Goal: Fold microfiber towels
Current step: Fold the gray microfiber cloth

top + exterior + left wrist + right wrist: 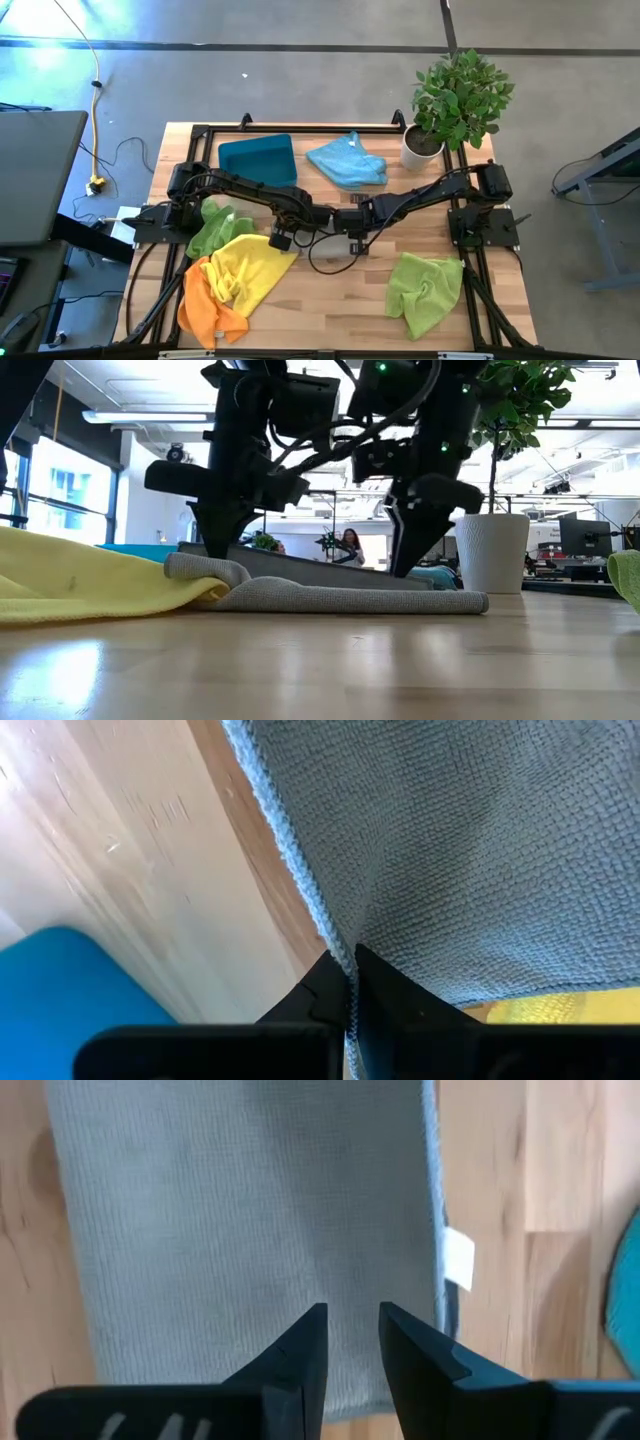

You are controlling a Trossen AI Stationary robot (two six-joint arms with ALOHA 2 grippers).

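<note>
Wood planks make the surface (330, 300), which stands on a grey concrete floor (300, 90); behind it the low view shows a bright open room with ceiling lamps and a person far away. A potted plant (455, 100) stands at 1 o'clock on the surface and a teal tray (258, 158) at 11 o'clock.

The grey towel (340, 595) lies partly raised near the middle, under both arms, and looks folded into a narrow layered strip; its fine woven texture is clear in the wrist views, with a small white label (458, 1258) at one edge. The left hand (350, 990) is clenched on an edge of this grey towel. The right hand (352, 1342) hangs just over the same cloth with a small gap between its fingers, grasping nothing.

A yellow towel (250, 268) and an orange towel (205, 305) lie crumpled at 8 o'clock, a lime green towel (425, 290) at 4 o'clock, a light blue towel (348, 160) at 12 o'clock.
</note>
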